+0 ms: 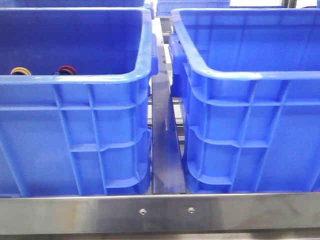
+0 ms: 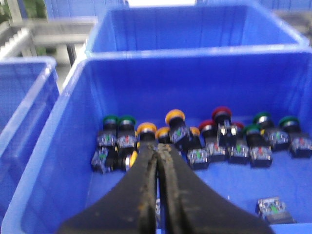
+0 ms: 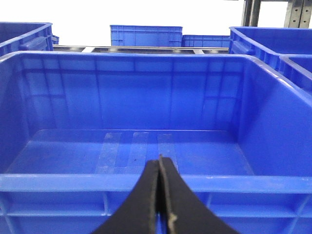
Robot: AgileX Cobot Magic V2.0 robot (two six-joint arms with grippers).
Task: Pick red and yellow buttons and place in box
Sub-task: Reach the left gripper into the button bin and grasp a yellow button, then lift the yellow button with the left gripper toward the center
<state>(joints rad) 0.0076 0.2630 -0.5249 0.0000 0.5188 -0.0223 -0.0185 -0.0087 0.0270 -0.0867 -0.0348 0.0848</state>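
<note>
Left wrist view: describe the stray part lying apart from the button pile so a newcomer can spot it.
Start at the big blue crate holding the heap of coloured push buttons. Away from that heap, alone on the crate floor, lies a small grey block. Unlike its neighbours, it shows no coloured cap.

Both crates blue: left crate [image 1: 75, 125] and right crate [image 1: 250, 125], ribbed sides same blue. Rail [image 1: 165, 212] below them bare silver steel; divider [image 1: 164, 150] between them dark blue-grey. Left wrist view: buttons in a heap, caps yellow-orange [image 2: 174, 116], dark red [image 2: 222, 111] and green [image 2: 111, 119], on black bodies with clear silvery blocks. Both pairs of fingers black, left [image 2: 141, 180] and right [image 3: 146, 200], with tan wear along the inner edges. Clear pale tape strips [image 3: 139, 151] on right crate's floor.
</note>
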